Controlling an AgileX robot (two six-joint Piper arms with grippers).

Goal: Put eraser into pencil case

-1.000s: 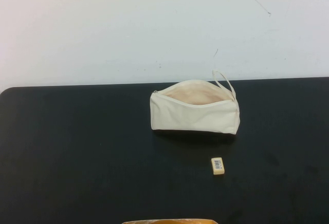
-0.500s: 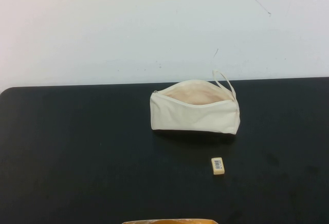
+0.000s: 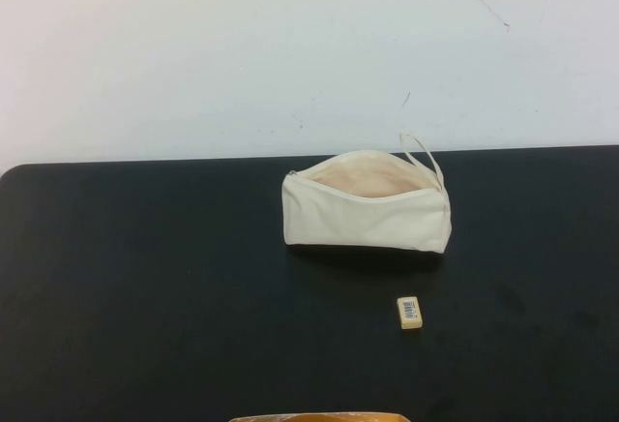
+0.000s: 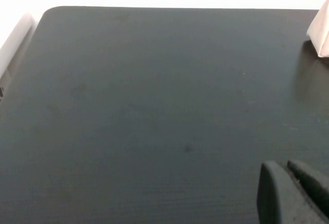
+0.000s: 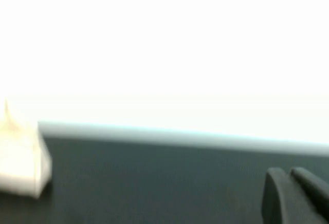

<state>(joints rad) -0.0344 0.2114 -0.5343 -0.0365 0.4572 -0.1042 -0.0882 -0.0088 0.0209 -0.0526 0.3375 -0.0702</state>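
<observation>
Eraser [image 3: 410,312]: small cream-yellow block, white barcode label facing up, lying flat on the black table [image 3: 145,286]. It sits alone on the near side of the pencil case, toward that pouch's right end, clearly apart from it and not touching.

Pencil case [image 3: 368,211]: cream-white fabric pouch, oblong, standing on its base toward the far edge of the table. Zip open along the top; pale beige lining shows inside the mouth. A thin loop strap [image 3: 422,155] rises from its right end, arching up against the white wall [image 3: 290,45].

In the left wrist view, a corner of the pencil case [image 4: 321,31] shows at the frame edge, well apart from the left gripper [image 4: 293,196]. Only its dark fingertips show, side by side and close together above bare tabletop, holding nothing. They are fully closed.

In the right wrist view, the right gripper [image 5: 295,196] shows the same way: dark fingertips close together, nothing between them, fully closed. One end of the pencil case [image 5: 23,162] appears far off to the side.

Neither gripper appears in the high view. An orange-yellow object [image 3: 319,417] pokes in at the near edge there.
</observation>
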